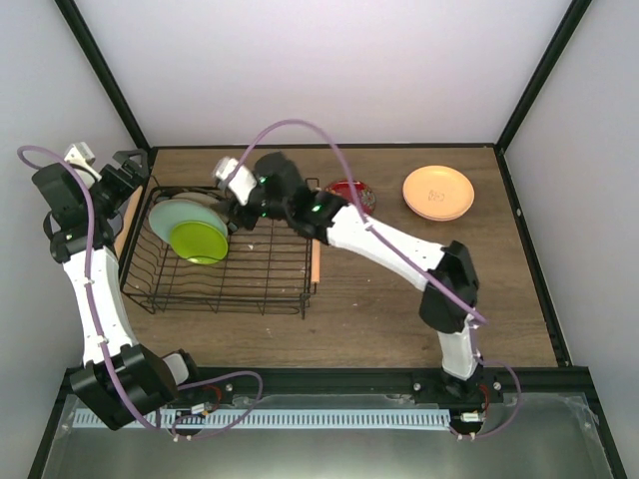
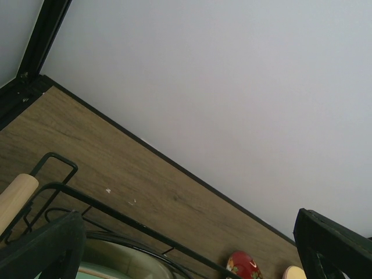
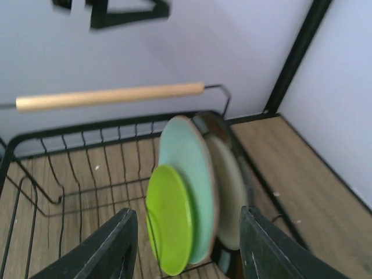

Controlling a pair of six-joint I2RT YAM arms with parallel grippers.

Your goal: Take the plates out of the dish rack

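Note:
The black wire dish rack (image 1: pixel 262 271) stands at the left of the table. Three plates stand on edge in its far left end: lime green (image 1: pixel 198 241), pale mint (image 1: pixel 172 216), and a dark-rimmed beige one (image 3: pixel 232 195) behind them. My right gripper (image 1: pixel 240 212) is open over the rack, its jaws above and short of the lime plate (image 3: pixel 168 224) and mint plate (image 3: pixel 189 174), touching neither. My left gripper (image 1: pixel 130 172) is open and empty at the rack's far left corner. The dark red patterned plate (image 1: pixel 351 192) and the yellow-orange plate (image 1: pixel 438 192) lie on the table. No pink plate is in view.
The rack's wooden handles run along its left side (image 3: pixel 110 96) and right side (image 1: pixel 316 261). The back wall and the black frame posts close in the far left corner. The right arm reaches across the table's middle to the rack.

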